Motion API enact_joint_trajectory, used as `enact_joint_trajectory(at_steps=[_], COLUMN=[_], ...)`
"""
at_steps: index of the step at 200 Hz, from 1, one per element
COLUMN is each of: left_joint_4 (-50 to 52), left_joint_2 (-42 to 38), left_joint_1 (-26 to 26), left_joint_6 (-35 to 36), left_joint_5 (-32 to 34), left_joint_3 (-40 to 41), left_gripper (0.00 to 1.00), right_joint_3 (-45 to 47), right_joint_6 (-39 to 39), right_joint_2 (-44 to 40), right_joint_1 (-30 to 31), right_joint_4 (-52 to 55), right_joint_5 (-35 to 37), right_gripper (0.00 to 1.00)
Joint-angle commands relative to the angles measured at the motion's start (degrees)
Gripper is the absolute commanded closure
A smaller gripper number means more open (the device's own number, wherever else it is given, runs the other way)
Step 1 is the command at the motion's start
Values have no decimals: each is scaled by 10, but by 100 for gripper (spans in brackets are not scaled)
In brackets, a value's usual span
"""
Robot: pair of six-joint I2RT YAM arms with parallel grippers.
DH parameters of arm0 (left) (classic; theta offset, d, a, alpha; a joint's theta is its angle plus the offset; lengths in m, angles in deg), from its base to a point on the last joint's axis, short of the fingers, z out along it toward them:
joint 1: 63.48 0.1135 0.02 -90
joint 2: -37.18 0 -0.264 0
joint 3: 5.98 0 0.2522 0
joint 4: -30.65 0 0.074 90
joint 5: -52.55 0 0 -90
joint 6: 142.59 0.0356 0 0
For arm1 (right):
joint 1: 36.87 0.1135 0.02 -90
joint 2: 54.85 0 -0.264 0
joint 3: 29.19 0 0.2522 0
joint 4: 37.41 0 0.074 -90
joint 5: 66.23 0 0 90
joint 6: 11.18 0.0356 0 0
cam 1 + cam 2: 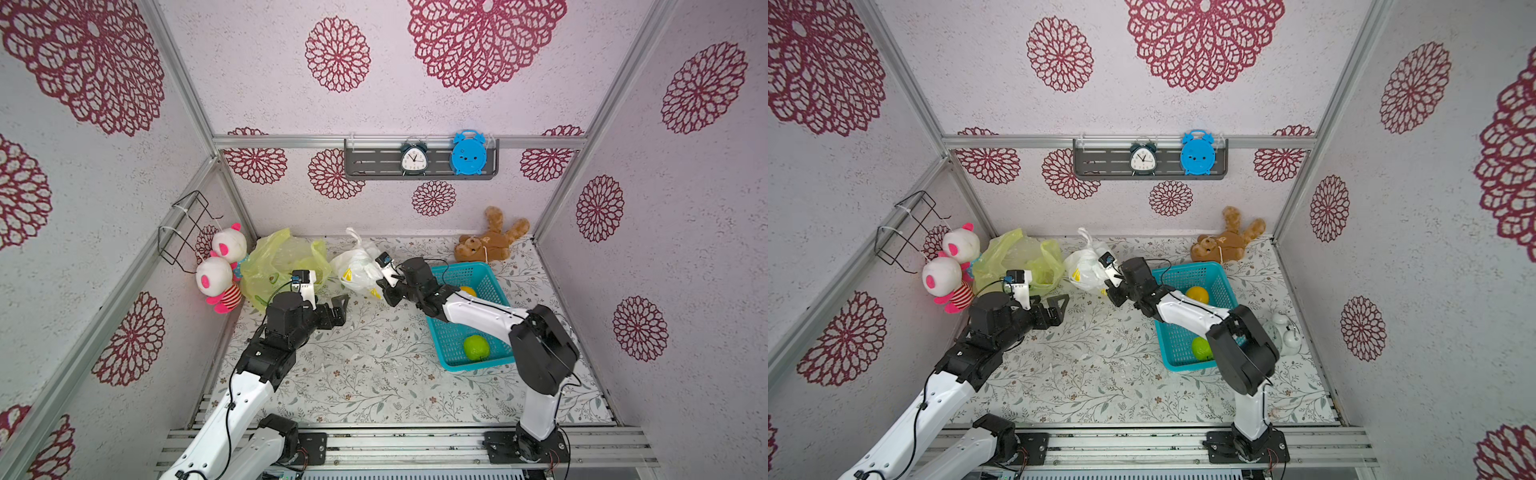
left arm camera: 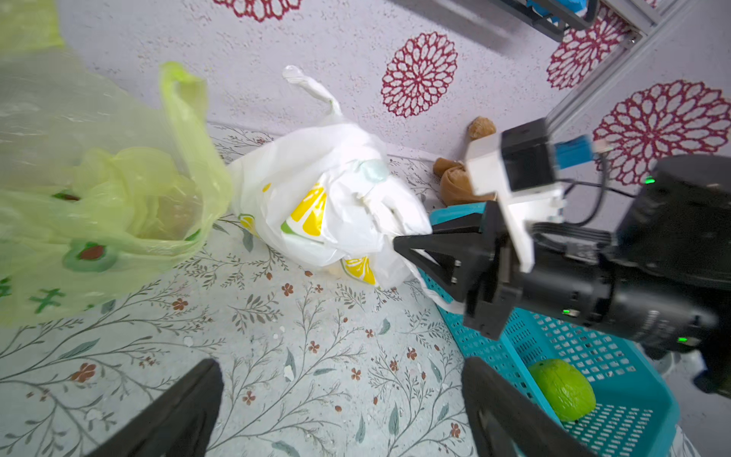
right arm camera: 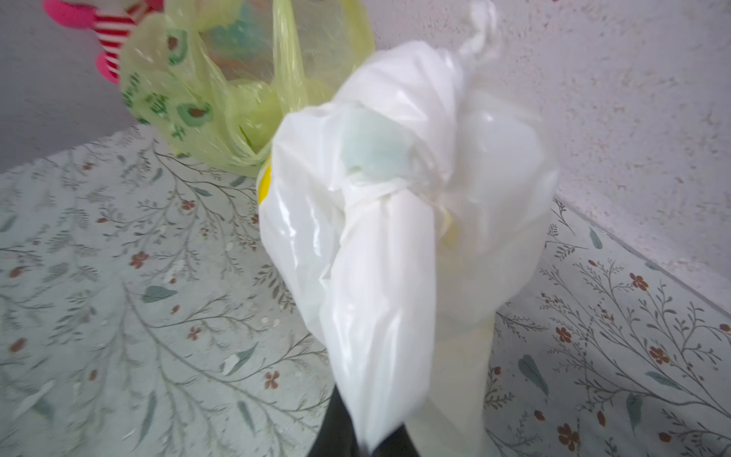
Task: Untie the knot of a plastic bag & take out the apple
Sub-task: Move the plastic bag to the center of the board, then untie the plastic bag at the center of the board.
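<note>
Evidently the untying step was in hand: the right fingers (image 2: 431,249) were clamped on a tail of the white bag (image 1: 359,270), which sat at the back of the tabletop (image 1: 374,374), just beside the blue basket (image 1: 457,272). The left fingers (image 1: 340,302) hung spread and empty; next they likely needed to pinch by the knot (image 3: 379,190).

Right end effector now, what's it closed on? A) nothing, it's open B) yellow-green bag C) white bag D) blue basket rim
C: the left wrist view shows the right end effector pinched shut on a fold of the white bag.
</note>
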Motion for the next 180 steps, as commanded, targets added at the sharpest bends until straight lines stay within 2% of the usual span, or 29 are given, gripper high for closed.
enact_joint_trajectory(at_steps=[1, 16, 45, 69, 108, 130, 145, 154, 167, 180], left_joint_4=[-38, -13, 5, -29, -8, 13, 11, 15, 21, 22], left_joint_2=[31, 62, 95, 96, 142, 153, 162, 170, 181, 194], left_joint_1=[-15, -20, -25, -26, -27, -27, -28, -28, -28, -28], left_joint_6=[58, 96, 147, 197, 245, 257, 261, 271, 274, 286], left_joint_5=[11, 20, 14, -71, -198, -227, -222, -227, -224, -222], left_joint_3=[-4, -25, -47, -37, -57, -53, -45, -43, -41, -39], left_gripper=[3, 3, 3, 3, 3, 3, 0, 5, 28, 37], right_joint_3=[78, 112, 162, 189, 188, 183, 183, 185, 186, 191], right_joint_6=[66, 64, 15, -15, -63, -72, -77, -78, -79, -81], right_joint_2=[-67, -99, -143, -180, -195, -184, -178, -176, -174, -177], right_joint_1=[9, 15, 38, 40, 40, 39, 40, 40, 39, 40], right_joint_4=[-42, -26, 28, 52, 90, 103, 103, 100, 100, 100], right_joint_5=[-85, -133, -131, -119, -129, -111, -122, -123, -116, -116], right_gripper=[94, 94, 94, 94, 92, 91, 91, 91, 91, 91])
